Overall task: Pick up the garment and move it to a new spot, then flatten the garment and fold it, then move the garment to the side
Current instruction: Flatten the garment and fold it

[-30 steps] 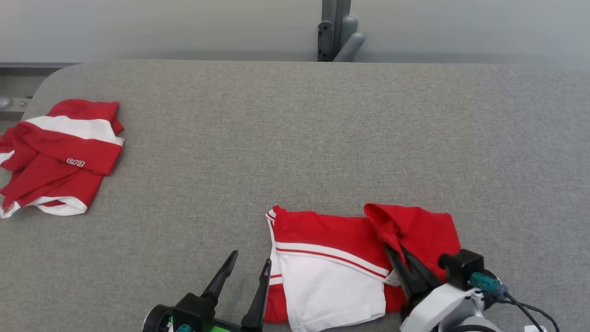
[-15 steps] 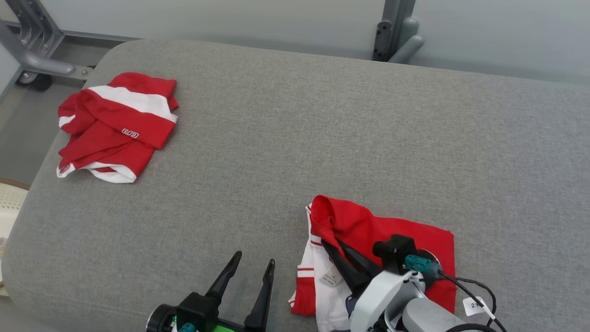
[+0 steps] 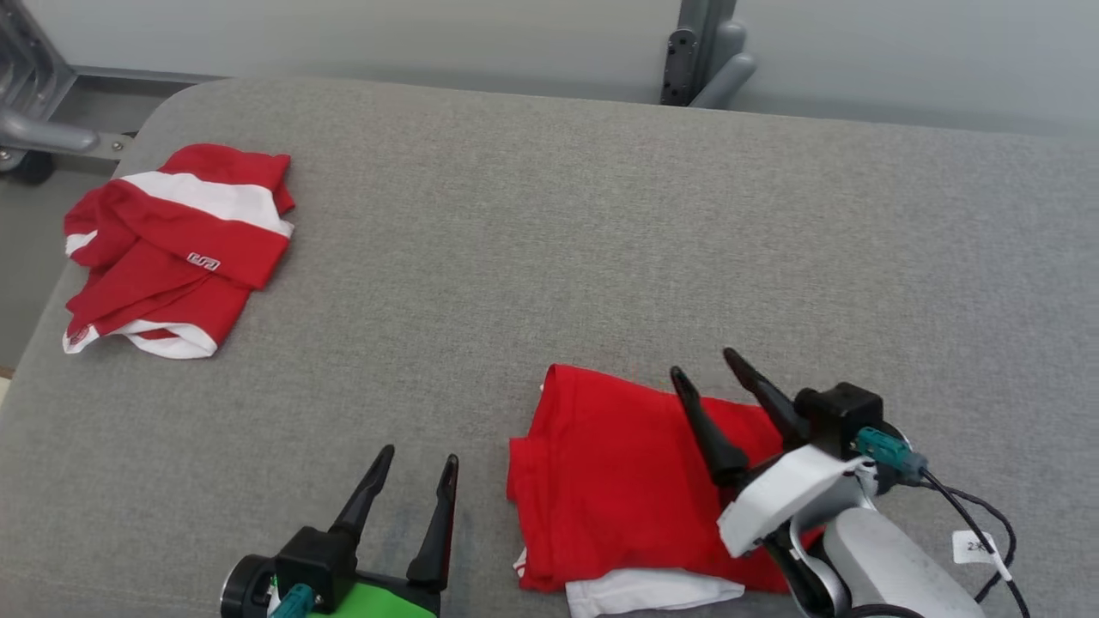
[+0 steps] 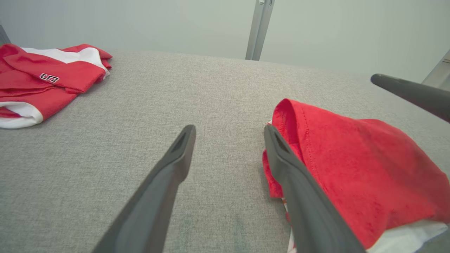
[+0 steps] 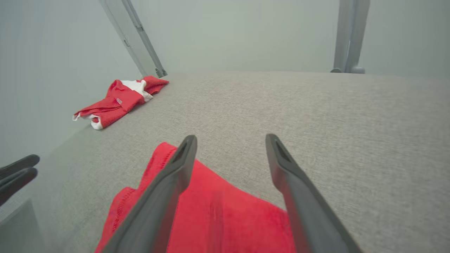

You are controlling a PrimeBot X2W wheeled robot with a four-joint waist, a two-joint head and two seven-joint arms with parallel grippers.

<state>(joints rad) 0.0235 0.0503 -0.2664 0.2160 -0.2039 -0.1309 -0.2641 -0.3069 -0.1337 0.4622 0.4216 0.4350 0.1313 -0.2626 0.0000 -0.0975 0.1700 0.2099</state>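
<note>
The folded red-and-white cloth garment (image 3: 618, 481) lies at 5 o'clock on the grey fabric-covered table (image 3: 549, 215). The right end effector (image 3: 704, 361) hangs over it, jaws spread wide and empty. The left end effector (image 3: 421, 453), at 7 o'clock, is likewise agape, holding nothing. Folding looks done; the next move calls for pinching all layers together and carrying the garment aside.

The garment (image 3: 618, 463) is a red top with white parts, folded into a rough rectangle. It lies flat on the grey bench (image 3: 549, 240), close to the near edge and a little right of the middle. A plain red layer covers the top, with a stitched hem along its left side, where the fold bulges up slightly. A strip of white fabric sticks out from under the red at the near side.
</note>
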